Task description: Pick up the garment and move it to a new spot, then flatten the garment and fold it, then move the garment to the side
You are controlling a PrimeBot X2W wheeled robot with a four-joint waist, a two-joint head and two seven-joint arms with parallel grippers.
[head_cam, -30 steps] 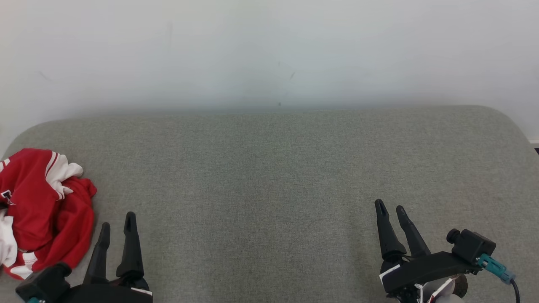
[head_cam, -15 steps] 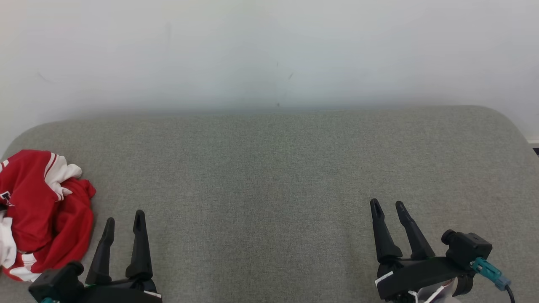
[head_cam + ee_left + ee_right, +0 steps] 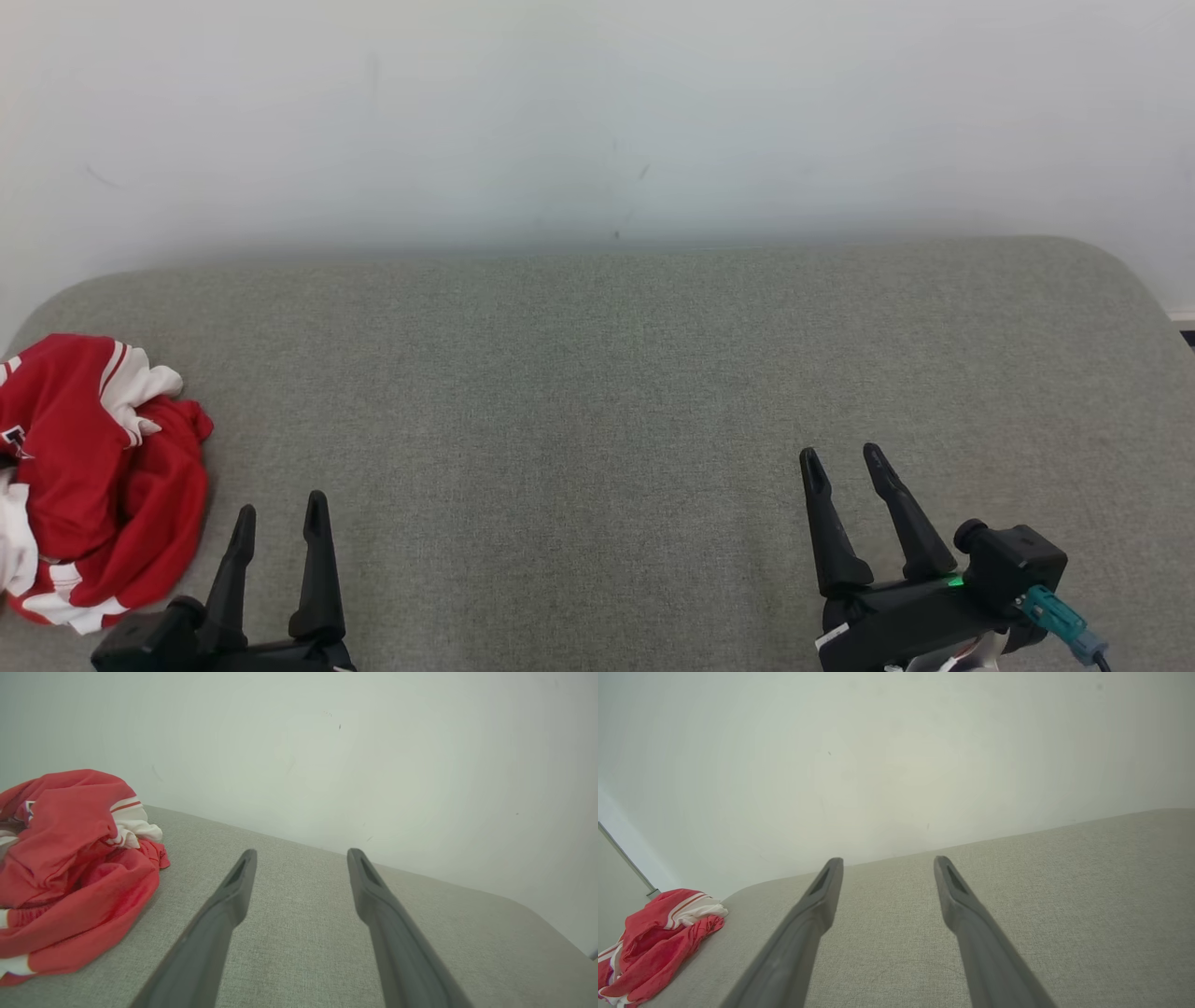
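Observation:
A crumpled red garment [image 3: 89, 476] with white trim lies in a heap at the far left of the grey-green padded surface [image 3: 607, 373]. It also appears at the left of the left wrist view as the garment [image 3: 70, 868], and small at the lower left of the right wrist view as the garment [image 3: 654, 947]. My left gripper [image 3: 280, 518] stands open just right of the heap, apart from it, with nothing between its fingers. My right gripper [image 3: 843, 460] is open and empty at the lower right, far from the cloth.
A plain white wall [image 3: 597, 112] rises right behind the padded surface. The surface has rounded corners at left and right. A broad bare stretch of fabric lies between the two grippers.
Both grippers have slid back toward the bottom edge; the left one shifted a little right, the right one a little left. The garment has stayed put.

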